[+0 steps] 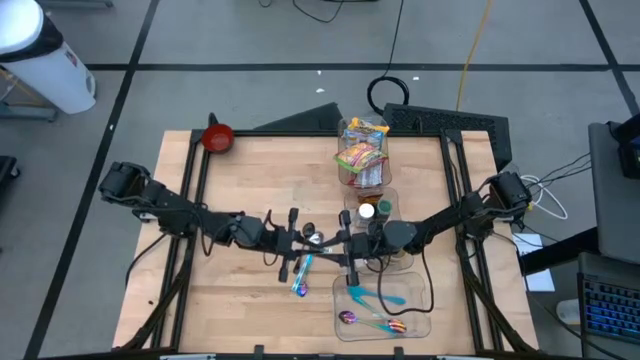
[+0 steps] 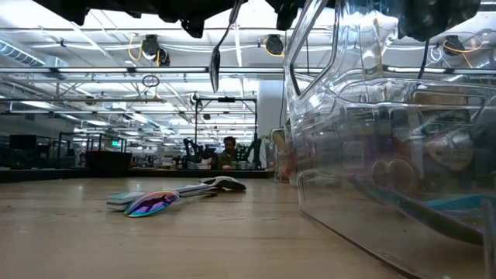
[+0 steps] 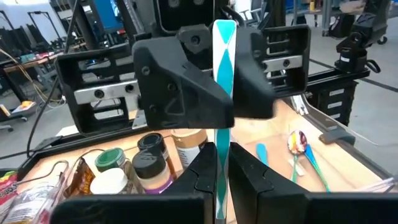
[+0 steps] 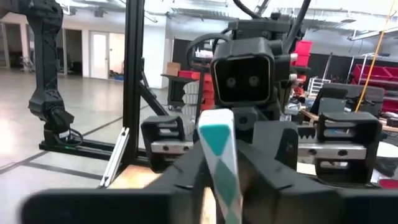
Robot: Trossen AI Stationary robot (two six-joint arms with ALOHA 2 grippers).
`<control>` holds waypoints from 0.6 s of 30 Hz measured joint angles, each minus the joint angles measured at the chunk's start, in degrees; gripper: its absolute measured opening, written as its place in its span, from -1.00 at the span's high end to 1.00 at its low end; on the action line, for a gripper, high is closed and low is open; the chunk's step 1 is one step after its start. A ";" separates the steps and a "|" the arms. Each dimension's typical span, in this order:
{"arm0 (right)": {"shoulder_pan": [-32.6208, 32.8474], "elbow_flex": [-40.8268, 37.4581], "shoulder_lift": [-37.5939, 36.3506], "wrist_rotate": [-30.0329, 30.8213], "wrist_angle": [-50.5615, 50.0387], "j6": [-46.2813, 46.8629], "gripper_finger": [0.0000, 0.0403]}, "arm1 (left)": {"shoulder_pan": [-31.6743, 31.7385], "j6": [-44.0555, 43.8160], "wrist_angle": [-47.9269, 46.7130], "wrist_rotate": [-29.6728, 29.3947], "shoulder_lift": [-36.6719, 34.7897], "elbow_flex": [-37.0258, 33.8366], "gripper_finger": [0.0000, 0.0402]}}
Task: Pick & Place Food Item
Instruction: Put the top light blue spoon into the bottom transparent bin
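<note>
Both my pincers are on one thing right now: the striped spoon [image 3: 224,56], teal and white handle, held up in the air over the middle of the table. My left gripper [image 3: 222,162] is clamped tight on it. My right gripper [image 4: 219,171] has its fingers pressed in on either side of the handle too, so it looks closed on it, though that view is crowded.

Counts from above: three clear bins in a row on the right side, the snack bin [image 1: 360,150] farthest, the jar bin [image 1: 378,208] in the middle, the tray [image 1: 420,300] nearest. Three spoons lie in the tray, and there's one red bowl [image 1: 218,137] at the far left.

The table-level camera shows two loose spoons [image 2: 151,203] lying on the wood; from above I can make out both. My left wrist camera gets the jar lids.
</note>
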 joint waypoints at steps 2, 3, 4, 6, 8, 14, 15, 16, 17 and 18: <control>0.00 0.00 0.00 0.10 -0.58 -0.46 0.85 | -0.01 -0.34 0.02 0.00 0.00 0.00 0.90; -0.02 0.00 -0.04 0.28 -0.87 -1.08 0.91 | -0.02 -0.80 -0.03 -0.08 0.00 0.00 0.90; -0.02 0.00 -0.07 0.38 -1.04 -1.61 0.92 | 0.00 -0.98 -0.13 -0.11 0.00 -0.01 0.90; -0.02 0.00 -0.07 0.45 -1.13 -1.74 0.91 | 0.00 -1.02 -0.17 -0.03 0.00 -0.04 0.89; -0.02 0.00 -0.07 0.31 -1.20 -1.32 0.91 | 0.00 -1.10 -0.15 -0.03 0.00 -0.04 0.87; 0.00 0.00 -0.45 0.11 -1.76 -1.27 0.92 | -0.02 -2.47 -0.08 0.06 0.00 -0.04 0.79; 0.00 0.00 -0.76 0.04 -2.22 -1.25 0.92 | -0.02 -3.04 0.07 0.06 0.00 -0.02 0.78; 0.00 0.00 -1.07 0.04 -2.69 -1.18 0.92 | 0.00 -4.01 0.16 0.08 0.00 -0.04 0.76; 0.02 -0.02 -1.56 0.01 -3.61 -1.16 0.92 | -0.01 -5.13 0.15 0.08 0.00 -0.04 0.75; 0.05 -0.02 -2.18 -0.06 -4.64 -1.10 0.92 | -0.02 -5.84 0.30 0.08 0.00 -0.04 0.73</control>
